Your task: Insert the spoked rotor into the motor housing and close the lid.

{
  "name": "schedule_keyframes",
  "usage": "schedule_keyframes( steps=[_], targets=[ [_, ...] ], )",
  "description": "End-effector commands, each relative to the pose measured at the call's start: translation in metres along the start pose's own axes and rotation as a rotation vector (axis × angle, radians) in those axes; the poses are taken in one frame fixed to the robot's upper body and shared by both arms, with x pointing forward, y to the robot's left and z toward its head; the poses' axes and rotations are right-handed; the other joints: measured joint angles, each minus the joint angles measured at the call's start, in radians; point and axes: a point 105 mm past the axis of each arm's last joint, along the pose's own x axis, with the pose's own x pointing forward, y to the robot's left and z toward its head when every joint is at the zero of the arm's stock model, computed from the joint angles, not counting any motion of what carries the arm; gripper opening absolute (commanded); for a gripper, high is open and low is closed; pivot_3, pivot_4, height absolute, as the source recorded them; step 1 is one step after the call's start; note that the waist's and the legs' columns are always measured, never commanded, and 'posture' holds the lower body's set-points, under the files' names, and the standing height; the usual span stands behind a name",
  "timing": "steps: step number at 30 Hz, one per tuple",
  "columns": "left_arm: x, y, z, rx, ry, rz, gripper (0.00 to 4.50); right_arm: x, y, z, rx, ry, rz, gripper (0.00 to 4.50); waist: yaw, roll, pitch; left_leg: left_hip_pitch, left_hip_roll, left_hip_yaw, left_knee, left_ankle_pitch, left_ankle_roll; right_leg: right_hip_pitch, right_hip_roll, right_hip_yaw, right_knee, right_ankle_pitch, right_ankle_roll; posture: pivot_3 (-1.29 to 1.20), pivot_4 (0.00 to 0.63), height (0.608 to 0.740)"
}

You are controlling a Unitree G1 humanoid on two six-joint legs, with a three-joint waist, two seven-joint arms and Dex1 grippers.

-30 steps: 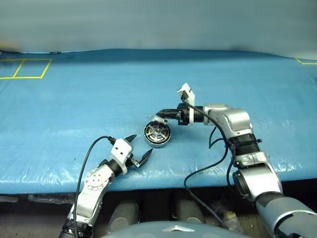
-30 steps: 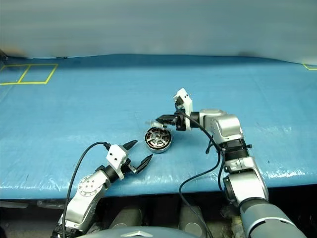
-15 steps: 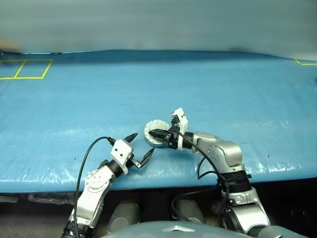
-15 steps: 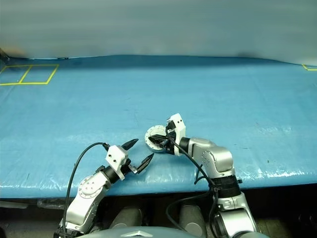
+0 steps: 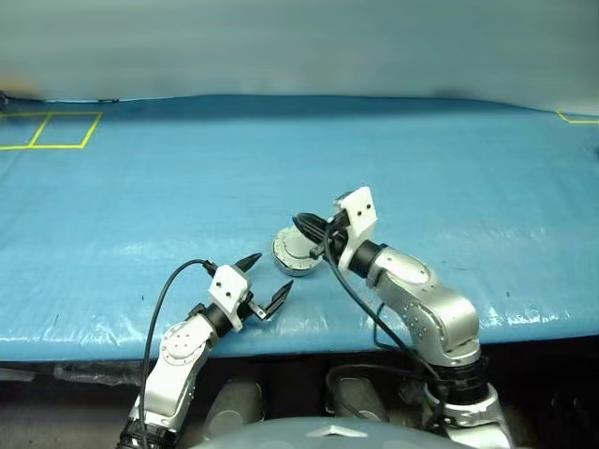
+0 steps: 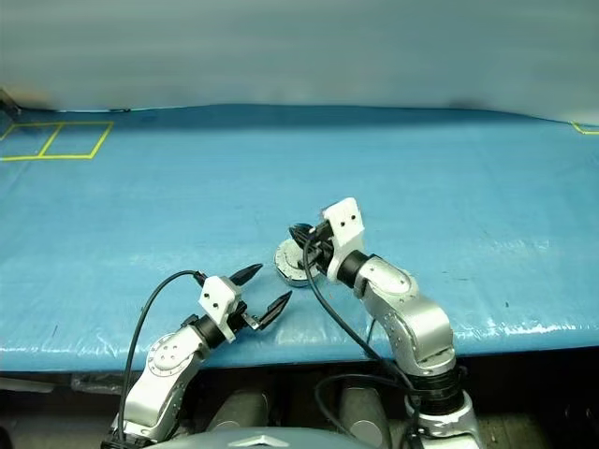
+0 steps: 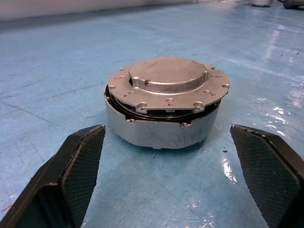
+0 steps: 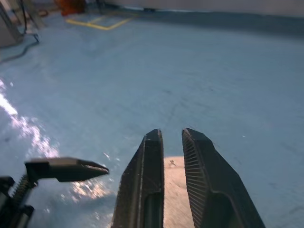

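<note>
Surface: a blue table cover (image 5: 140, 187) spans the scene, glossy in patches, with a pale wall behind it
Left gripper (image 5: 262, 279): nearest the front edge of the cover, just short of the motor housing and pointing toward it; its two black fingers (image 7: 71, 166) are spread wide with nothing between them, one to each side of the housing as seen from the left wrist, and apart from it
Motor housing (image 7: 161, 130): a grey round cup standing upright on the cover, near the middle of the front part of the table
Lid (image 7: 166, 83): lies flat on top of the housing, plain grey side with raised centre up; a thin dark seam shows under its rim
Right gripper (image 8: 172, 156): just above and beside the housing's far right side; fingers parted by a narrow gap, holding nothing
Yellow tape (image 5: 47, 129): square outlines on the cover, well beyond the housing toward the far left corner
</note>
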Motion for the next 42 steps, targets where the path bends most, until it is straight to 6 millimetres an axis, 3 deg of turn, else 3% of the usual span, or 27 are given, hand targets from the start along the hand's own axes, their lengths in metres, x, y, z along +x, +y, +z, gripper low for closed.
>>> schedule_keyframes(
  steps=[1,5,9,19,30,36,42],
  targets=[
    [0.002,-0.001,0.010,0.016,-0.040,-0.014,4.50,-0.002,0.005,0.001,-0.041,0.003,0.059,1.88,-0.002,0.000,0.000,0.000,0.000,0.000,0.000,0.000,0.000,0.000,0.000,0.000,0.000,0.000,0.000,0.00,0.150,0.740],
    [0.003,0.000,0.010,0.019,-0.039,-0.015,4.50,-0.001,0.000,-0.010,-0.065,0.053,0.102,3.16,-0.001,0.000,0.000,0.000,0.002,0.000,0.000,-0.002,0.003,0.000,0.000,0.000,0.000,0.000,-0.001,0.00,0.150,0.740],
    [0.003,0.001,0.010,0.020,-0.037,-0.009,4.50,-0.001,0.007,-0.015,-0.090,0.086,0.232,4.47,-0.001,0.000,0.000,0.000,0.002,0.000,0.000,-0.002,0.003,0.000,0.001,0.000,0.000,0.000,-0.001,0.00,0.150,0.740],
    [0.003,0.004,0.009,0.023,-0.034,0.008,4.50,0.012,-0.006,-0.026,-0.235,0.147,0.311,4.47,0.000,0.000,0.000,0.000,0.002,0.000,0.001,-0.002,0.003,0.001,0.000,0.000,0.000,0.000,-0.001,0.00,0.150,0.740],
    [0.003,0.004,0.008,0.024,-0.030,0.021,4.50,0.024,-0.016,-0.035,-0.241,0.173,0.331,4.47,0.001,0.000,0.000,0.000,0.002,0.000,0.001,0.000,0.001,0.001,-0.001,0.001,0.000,0.000,-0.001,0.00,0.150,0.740],
    [0.002,0.005,0.007,0.021,-0.022,0.028,4.50,0.022,-0.013,-0.037,-0.233,0.166,0.354,3.04,0.001,0.000,0.000,0.000,0.002,0.000,0.001,0.000,0.001,0.001,-0.002,0.002,0.000,0.000,-0.001,0.00,0.150,0.740],
    [0.003,0.004,0.006,0.024,-0.015,0.025,4.50,0.023,-0.012,-0.028,-0.207,0.117,0.331,3.04,0.000,0.000,0.000,0.000,0.002,0.000,0.001,0.000,0.001,0.000,-0.002,0.002,0.000,0.000,-0.001,0.00,0.150,0.740]
  ],
)
